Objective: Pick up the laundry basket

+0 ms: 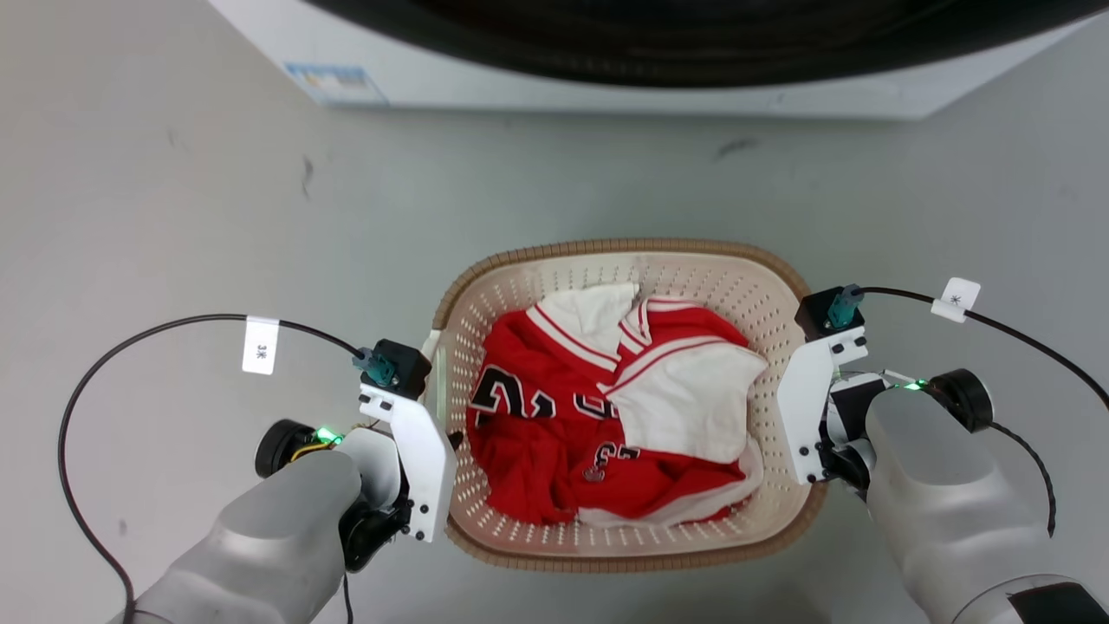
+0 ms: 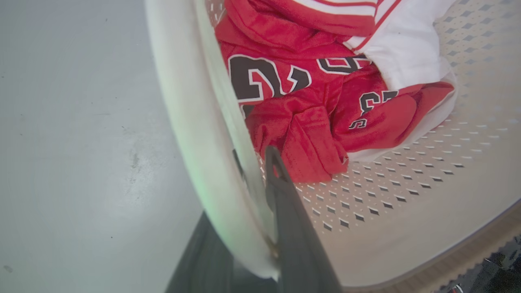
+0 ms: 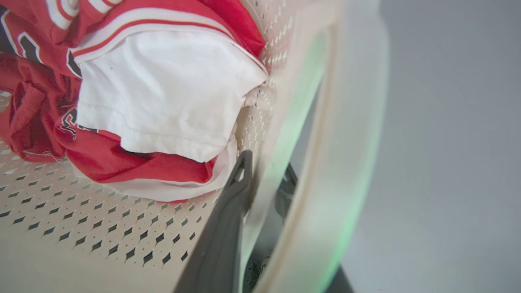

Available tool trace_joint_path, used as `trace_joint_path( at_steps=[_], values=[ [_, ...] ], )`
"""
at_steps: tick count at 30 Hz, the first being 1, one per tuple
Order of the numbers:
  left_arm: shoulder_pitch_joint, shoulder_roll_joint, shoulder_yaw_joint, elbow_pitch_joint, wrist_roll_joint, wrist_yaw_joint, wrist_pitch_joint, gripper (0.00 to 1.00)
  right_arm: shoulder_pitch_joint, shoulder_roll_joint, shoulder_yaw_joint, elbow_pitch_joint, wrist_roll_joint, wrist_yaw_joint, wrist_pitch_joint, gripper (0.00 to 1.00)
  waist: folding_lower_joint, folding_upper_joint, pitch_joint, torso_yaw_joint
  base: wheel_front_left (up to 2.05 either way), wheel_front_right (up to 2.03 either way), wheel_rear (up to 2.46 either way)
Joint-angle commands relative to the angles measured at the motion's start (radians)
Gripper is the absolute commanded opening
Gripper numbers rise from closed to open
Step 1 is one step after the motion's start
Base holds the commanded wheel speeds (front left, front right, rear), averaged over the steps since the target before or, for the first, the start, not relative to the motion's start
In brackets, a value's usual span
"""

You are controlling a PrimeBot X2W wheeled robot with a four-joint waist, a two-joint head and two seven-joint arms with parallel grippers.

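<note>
On my left, the left jaws straddled the white handle (image 2: 187, 122) of the laundry basket (image 1: 624, 253), one finger (image 2: 281, 191) inside against the perforated wall and one outside. By my reading they were clenched on it. The basket sat on the floor (image 1: 173, 217) just before the washer (image 1: 606, 95), with a red and white jersey (image 1: 554, 433) heaped inside. On my right, the right jaws pinched the opposite wall the same way. The grip looked set, so next I'd want both arms rising together, level, or the load tips.
</note>
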Motion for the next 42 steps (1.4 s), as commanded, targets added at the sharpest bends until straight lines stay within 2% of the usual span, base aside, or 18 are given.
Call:
trace_joint_path(
  at_steps=[1, 5, 11, 16, 30, 42],
  values=[
    [0.008, 0.016, -0.007, -0.031, -0.021, -0.012, 0.018, 0.0, 0.004, -0.024, 0.014, 0.003, 0.006, -0.003, 0.019, 0.0, 0.0001, 0.0, -0.1, -0.007, 0.0, 0.0, 0.0],
    [0.031, 0.051, -0.023, -0.098, -0.075, -0.013, 0.084, 0.0, 0.019, -0.021, 0.053, 0.016, 0.068, -0.003, 0.103, 0.0, 0.0001, 0.0, -0.192, -0.007, 0.0, 0.0, 0.0],
    [0.071, 0.088, -0.031, -0.128, -0.123, -0.013, 0.164, 0.0, 0.036, -0.023, 0.141, 0.012, 0.184, -0.003, 0.225, 0.0, 0.0001, 0.0, -0.328, -0.009, 0.0, 0.0, 0.0],
    [0.085, 0.101, -0.035, -0.153, -0.106, -0.013, 0.208, 0.0, 0.049, -0.023, 0.188, 0.003, 0.235, -0.003, 0.271, 0.0, 0.0001, 0.0, -0.417, -0.007, 0.0, 0.0, 0.0],
    [0.092, 0.129, -0.035, -0.209, -0.137, -0.013, 0.314, 0.0, 0.087, -0.019, 0.316, -0.052, 0.383, -0.002, 0.421, 0.0, 0.0001, 0.0, -0.548, -0.027, 0.0, 0.0, 0.0],
    [0.139, 0.137, -0.035, -0.229, -0.155, -0.013, 0.392, 0.0, 0.102, -0.016, 0.367, -0.072, 0.479, -0.002, 0.485, 0.0, 0.0001, 0.0, -0.634, -0.049, 0.0, 0.0, 0.0]
  ],
)
